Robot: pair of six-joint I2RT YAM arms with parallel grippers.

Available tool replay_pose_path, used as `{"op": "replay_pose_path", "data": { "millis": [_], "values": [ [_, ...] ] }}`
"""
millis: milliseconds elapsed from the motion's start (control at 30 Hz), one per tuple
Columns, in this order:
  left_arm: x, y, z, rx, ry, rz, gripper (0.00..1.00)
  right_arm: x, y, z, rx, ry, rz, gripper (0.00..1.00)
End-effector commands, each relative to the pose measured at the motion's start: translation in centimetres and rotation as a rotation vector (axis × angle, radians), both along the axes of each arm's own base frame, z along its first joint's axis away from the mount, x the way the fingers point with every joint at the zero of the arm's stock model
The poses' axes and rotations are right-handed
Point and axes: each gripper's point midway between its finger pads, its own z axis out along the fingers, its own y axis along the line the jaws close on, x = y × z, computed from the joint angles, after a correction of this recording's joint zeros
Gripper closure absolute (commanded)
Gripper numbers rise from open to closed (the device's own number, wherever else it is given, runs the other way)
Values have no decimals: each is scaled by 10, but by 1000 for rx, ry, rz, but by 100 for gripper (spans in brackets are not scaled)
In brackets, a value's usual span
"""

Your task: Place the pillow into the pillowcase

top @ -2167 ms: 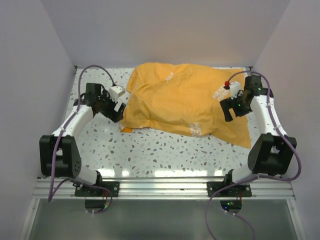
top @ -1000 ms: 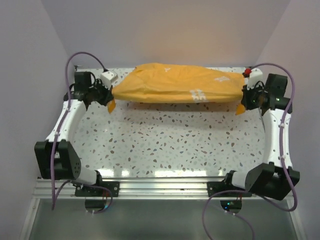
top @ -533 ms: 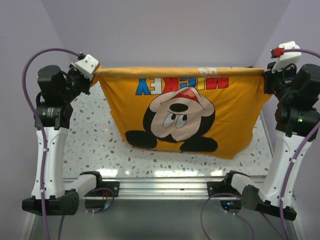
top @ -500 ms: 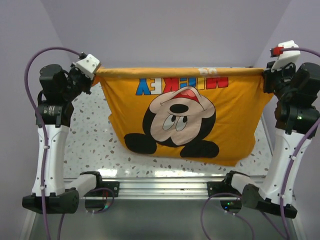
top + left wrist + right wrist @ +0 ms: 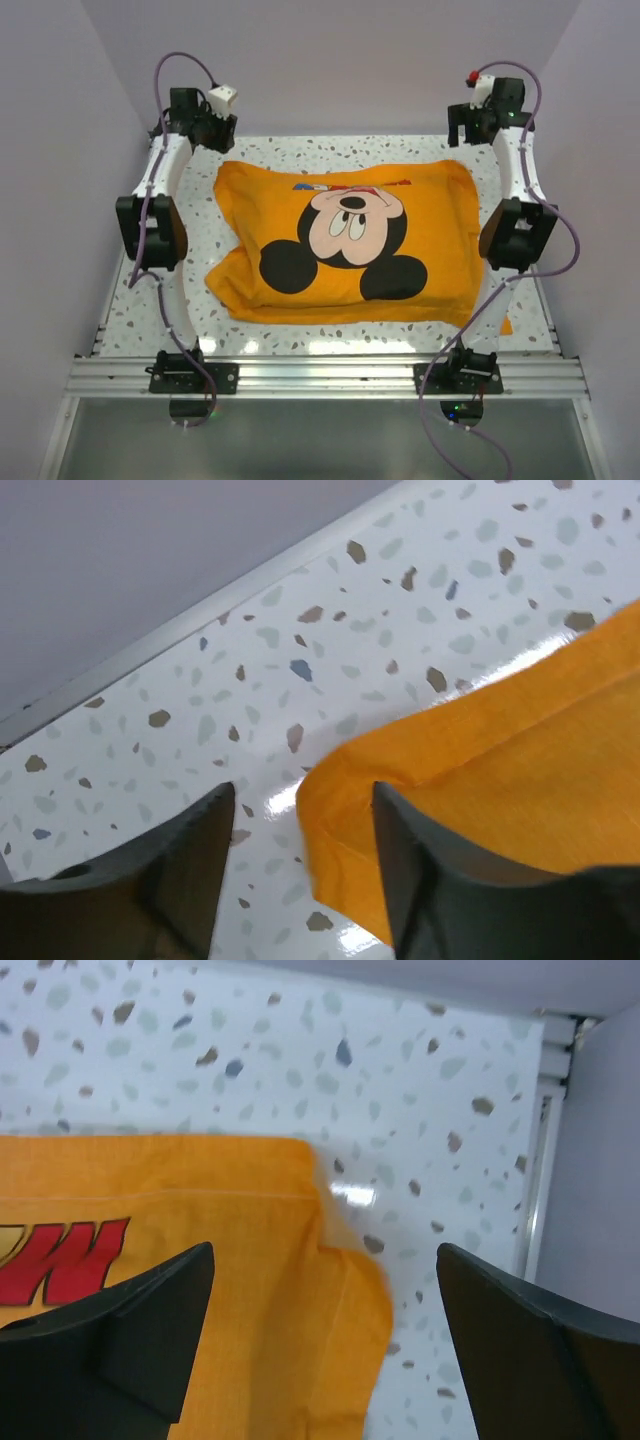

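Writing: in the top view a short row of blue and red letters runs along the far edge of the pillowcase, above the Mickey Mouse face. It is too small for me to read. The right wrist view shows one red, dark-outlined letter, an M or a W, cut off by the frame edge. I find no other labels.

Location: the pillowcase lies face-up in the middle of the table and looks flat and empty. I cannot see the pillow itself in any view.

Views: only the top view shows the whole case and the printed face. The left wrist view shows a plain orange hemmed corner lying on the speckled surface, with no print on it. The right wrist view shows the other far corner, with the lettering.

Jaws: the left gripper has its fingers partly apart. The cloth corner lies below the gap, and the fingers hold nothing. The right gripper is spread wide above its corner and also holds nothing.

Count: one pillowcase, one printed face, two arms, two grippers.
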Motion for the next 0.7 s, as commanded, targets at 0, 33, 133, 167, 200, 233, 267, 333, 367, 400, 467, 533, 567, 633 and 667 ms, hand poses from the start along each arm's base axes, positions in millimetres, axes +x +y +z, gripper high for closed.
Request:
{"op": "replay_pose_path", "data": {
  "millis": [0,33,133,167,200,233,267,333,367,400,467,533,567,633,667],
  "values": [
    [35,27,92,14,-152,133,34,3,-24,97,-90,-204,-102,1],
    [29,30,98,23,-147,133,19,-10,-26,121,-120,-238,-86,1],
    [-13,30,99,28,-96,128,0,-40,-28,123,-101,-193,-58,1],
    [-31,30,67,15,-12,123,0,-58,-27,143,-97,-225,-50,1],
    [-53,23,89,-17,-39,89,0,-69,-21,128,-68,-180,-17,1],
    [-66,20,87,-31,-21,80,0,-83,-18,121,-71,-145,11,1],
    [-87,16,64,-48,58,75,0,-103,-10,134,-70,-157,35,1],
    [-116,8,73,-88,79,63,0,-134,9,110,-7,-64,112,1],
    [-130,4,68,-106,119,68,0,-146,17,104,16,-35,136,1],
    [-148,1,66,-123,141,63,0,-168,26,98,41,-9,149,2],
    [-171,-4,52,-144,182,59,0,-195,45,84,110,47,200,1],
    [-191,-8,63,-143,133,35,0,-227,59,67,157,93,226,1],
    [-200,-8,50,-139,149,29,0,-236,62,62,173,98,223,1],
    [-216,-11,50,-139,133,16,0,-259,70,42,195,115,219,1],
    [-227,-11,30,-139,174,15,0,-265,71,34,201,121,208,1]
  ]
}}
